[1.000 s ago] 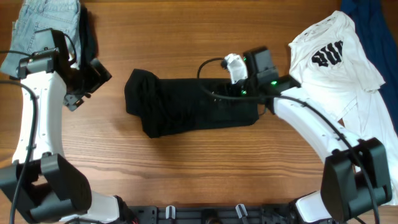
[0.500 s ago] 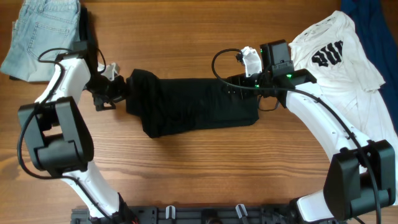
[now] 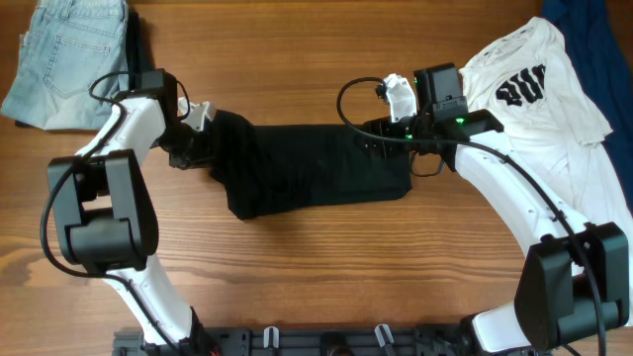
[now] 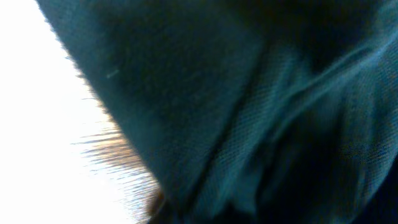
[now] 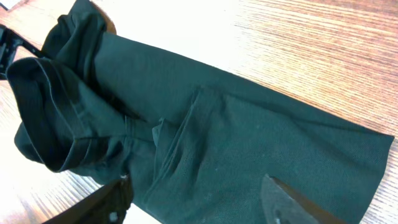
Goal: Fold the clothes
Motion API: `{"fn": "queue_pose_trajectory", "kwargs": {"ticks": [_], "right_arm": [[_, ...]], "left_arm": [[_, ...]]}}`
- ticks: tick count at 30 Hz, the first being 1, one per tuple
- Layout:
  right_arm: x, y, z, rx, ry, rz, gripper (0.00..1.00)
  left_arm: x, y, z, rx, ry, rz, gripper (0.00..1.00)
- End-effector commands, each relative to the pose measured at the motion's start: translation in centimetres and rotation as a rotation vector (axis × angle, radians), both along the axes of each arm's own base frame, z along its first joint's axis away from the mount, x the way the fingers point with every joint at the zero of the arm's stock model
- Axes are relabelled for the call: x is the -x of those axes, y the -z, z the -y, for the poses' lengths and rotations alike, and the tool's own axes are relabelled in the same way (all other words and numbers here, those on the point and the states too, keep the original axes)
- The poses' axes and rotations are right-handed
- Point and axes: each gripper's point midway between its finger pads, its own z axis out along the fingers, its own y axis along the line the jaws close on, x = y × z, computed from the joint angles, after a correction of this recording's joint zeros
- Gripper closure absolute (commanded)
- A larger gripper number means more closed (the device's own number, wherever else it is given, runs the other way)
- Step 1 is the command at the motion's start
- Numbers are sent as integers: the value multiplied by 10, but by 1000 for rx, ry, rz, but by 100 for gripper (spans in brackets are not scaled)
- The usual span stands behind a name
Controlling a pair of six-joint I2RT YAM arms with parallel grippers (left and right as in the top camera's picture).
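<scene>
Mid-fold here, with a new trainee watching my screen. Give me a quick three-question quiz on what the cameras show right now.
1. True or false: the black shirt lies spread out flat with both sleeves out.
2. What lies at the top-left corner of the table in the overhead view? A) a towel B) light blue jeans C) a cap
3. Fill in: in its wrist view, the right gripper has its fingers ____ above the shirt.

Key:
1. False. It is folded into a long band, bunched at the end by the left gripper.
2. B.
3. Apart.
</scene>
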Motion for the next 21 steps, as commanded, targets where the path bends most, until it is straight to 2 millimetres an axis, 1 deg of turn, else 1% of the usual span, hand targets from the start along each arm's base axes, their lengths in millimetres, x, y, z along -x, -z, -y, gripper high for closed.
{"fn": "queue_pose_trajectory", "kwargs": {"ticks": [1,3,6,11,12,15,16,17,18,21], "right_arm": [[-1,-13,-4,-23,1,16,35],[2,-11,-4,-21,2,1,40],[7,-8,-3,-14,2,-25,47],[12,-5,-2,-7,2,-52,62],[13,-4,-2,-7,2,-54,66],[18,-1,0,0,2,-78,72],[20,1,0,4,2,-91,76],[22,3,1,8,2,-107,88],[24,6,1,9,8,-118,95],[32,18,4,15,11,-147,96]], "left_arm": [[6,10,-13,-66,-149,-79,96],[7,7,-18,-64,-237,-107,96],[7,-1,-16,-52,-260,-106,96],[10,-30,-15,-48,-261,-66,96],[12,-36,-15,-48,-261,-61,96],[24,-50,-20,-85,-259,-70,96],[28,-54,-24,-106,-260,-77,96],[32,-57,-28,-120,-265,-82,96],[35,-61,-31,-126,-273,-85,96],[43,-68,-40,-127,-283,-94,96]]}}
